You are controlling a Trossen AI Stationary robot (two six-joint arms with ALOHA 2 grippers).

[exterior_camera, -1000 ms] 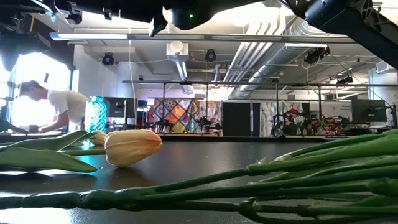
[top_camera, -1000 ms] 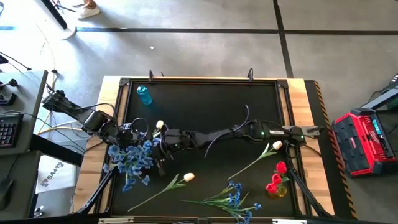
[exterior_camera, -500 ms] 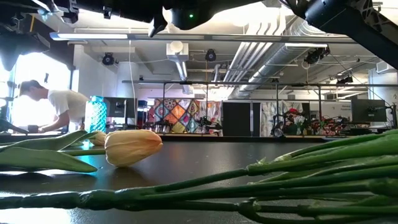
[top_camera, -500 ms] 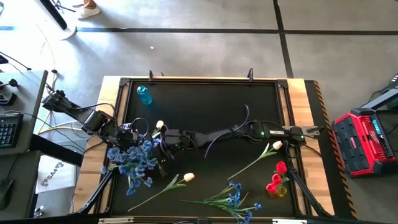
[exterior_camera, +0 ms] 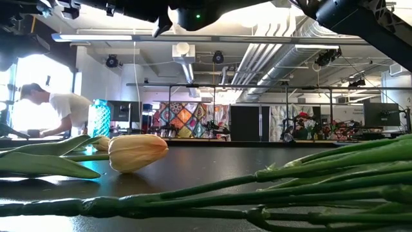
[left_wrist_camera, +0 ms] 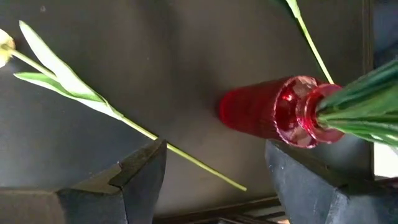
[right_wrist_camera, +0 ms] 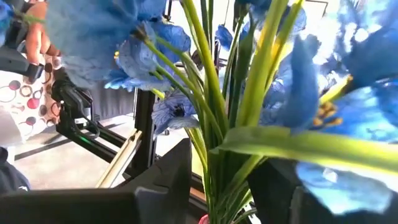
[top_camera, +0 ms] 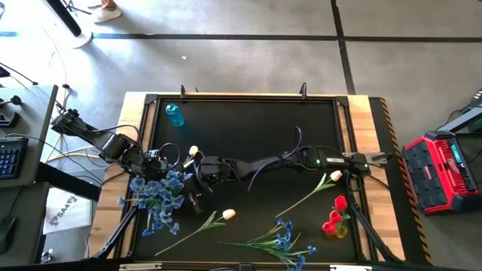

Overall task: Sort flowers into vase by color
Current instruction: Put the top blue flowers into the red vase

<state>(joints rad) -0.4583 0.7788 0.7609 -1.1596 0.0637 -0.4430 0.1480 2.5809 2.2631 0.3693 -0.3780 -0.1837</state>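
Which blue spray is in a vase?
The blue bunch on the left arm's side, stems in the red vase; the other spray lies loose.

The right arm stretches from the table's right edge across the middle, wrist low, its gripper (top_camera: 197, 175) near the left edge. Its two dark fingers (right_wrist_camera: 163, 186) stand parted, green stems running up between them. The left arm reaches in from beyond the left edge, elbow bent outside the table, its gripper (top_camera: 154, 164) just beside the right one. Its fingers (left_wrist_camera: 134, 177) are spread wide with nothing gripped between them.
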